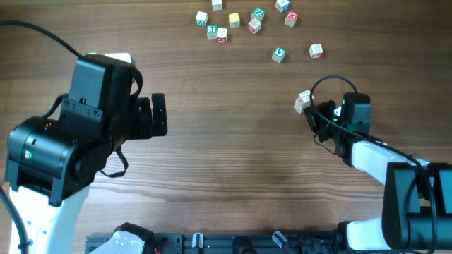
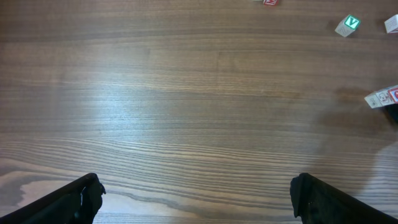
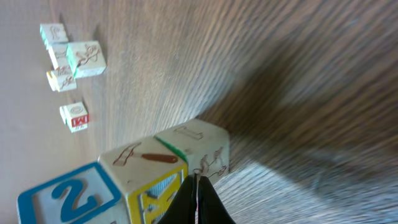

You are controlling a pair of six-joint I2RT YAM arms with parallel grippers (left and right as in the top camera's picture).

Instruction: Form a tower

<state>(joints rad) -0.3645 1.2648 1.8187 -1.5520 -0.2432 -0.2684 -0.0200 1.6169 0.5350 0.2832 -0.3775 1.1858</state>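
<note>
- The tower (image 1: pixel 303 101), small letter cubes pressed together, is right of centre in the overhead view, on the desk (image 1: pixel 226 169).
- The right hand (image 1: pixel 313 115) has its fingers together, holding nothing, with the tips just beside the tower.
- The left hand (image 2: pixel 199 199) is at the left, well apart from the tower, with its fingers wide apart and empty.
- Loose letter cubes (image 1: pixel 233 20) lie scattered along the top edge.

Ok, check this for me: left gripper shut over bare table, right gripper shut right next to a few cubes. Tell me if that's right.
One thing is wrong: the left gripper is open, not shut; the left wrist view shows its fingers wide apart over bare table. The right gripper is indeed shut, next to the cubes.
</note>
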